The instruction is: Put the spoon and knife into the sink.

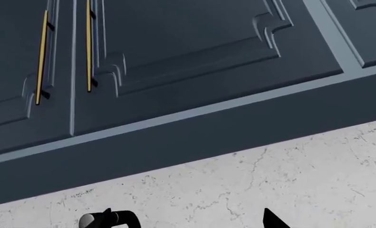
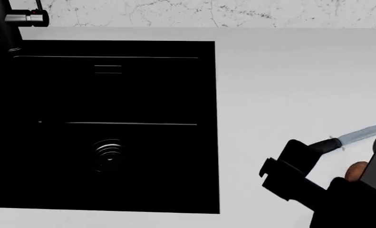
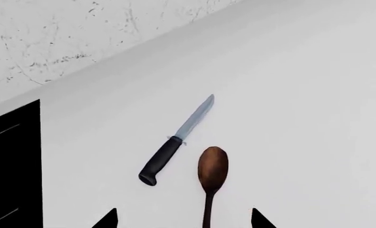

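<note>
Left wrist view: your left camera faces dark blue-grey cabinet doors (image 1: 194, 57) with two brass handles (image 1: 43, 57), above a strip of marbled white wall (image 1: 251, 185). Only two dark tips of the left gripper (image 1: 188, 219) show at the frame edge, with a clear gap between them; the jaws stand apart and hold nothing. No task item appears here.

Head view: the sink (image 2: 48, 95) is a black rectangular basin set in the white counter (image 2: 289, 80), with its ribbed round drain (image 2: 109, 152) toward the near side and the dark faucet (image 2: 13, 21) at the far left corner. The basin contains neither utensil. Your right arm (image 2: 302, 175) enters at the lower right and covers most of the utensils. The knife (image 2: 359, 134) lies on the counter well to the right of the sink, blade pointing away to the right. A sliver of the spoon (image 2: 356, 170) shows just beside the arm, nearer you than the knife.

Right wrist view: the knife (image 3: 178, 140) and spoon (image 3: 212, 166) lie side by side on the counter, close but apart. The right gripper (image 3: 184, 219) hovers with the spoon handle between its two spread fingertips (image 3: 108, 219); it is agape and grips nothing. The sink edge (image 3: 13, 166) shows at one side.
</note>
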Controlling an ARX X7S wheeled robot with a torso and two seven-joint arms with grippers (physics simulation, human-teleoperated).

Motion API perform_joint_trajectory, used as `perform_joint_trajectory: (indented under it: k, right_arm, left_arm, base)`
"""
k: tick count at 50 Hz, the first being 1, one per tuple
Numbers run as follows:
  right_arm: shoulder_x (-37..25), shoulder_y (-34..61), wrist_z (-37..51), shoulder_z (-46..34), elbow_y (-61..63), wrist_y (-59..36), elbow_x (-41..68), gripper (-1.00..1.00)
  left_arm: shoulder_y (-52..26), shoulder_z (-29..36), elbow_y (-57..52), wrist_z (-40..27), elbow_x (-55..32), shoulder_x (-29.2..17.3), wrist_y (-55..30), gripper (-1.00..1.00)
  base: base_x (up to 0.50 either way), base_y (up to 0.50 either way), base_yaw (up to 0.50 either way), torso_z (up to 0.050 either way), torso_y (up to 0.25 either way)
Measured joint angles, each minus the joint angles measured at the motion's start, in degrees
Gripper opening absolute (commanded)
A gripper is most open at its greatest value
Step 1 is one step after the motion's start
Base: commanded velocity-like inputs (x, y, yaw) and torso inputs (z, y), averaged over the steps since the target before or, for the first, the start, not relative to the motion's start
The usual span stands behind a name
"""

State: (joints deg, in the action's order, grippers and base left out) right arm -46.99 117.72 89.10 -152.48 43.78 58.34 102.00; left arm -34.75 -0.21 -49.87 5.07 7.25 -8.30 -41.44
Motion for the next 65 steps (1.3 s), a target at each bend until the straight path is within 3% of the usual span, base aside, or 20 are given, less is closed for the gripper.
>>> perform_joint_trajectory:
  k: [65]
  right_arm:
    - [6.1, -8.5, -1.3, 5.3, -10.8, -7.5, 8.4, 1.00]
  left_arm:
    - [3.6, -1.9, 4.0, -2.7, -4.8, -2.4, 5.9, 1.00]
  base:
    - [0.00, 0.00, 0.00, 0.000, 0.000]
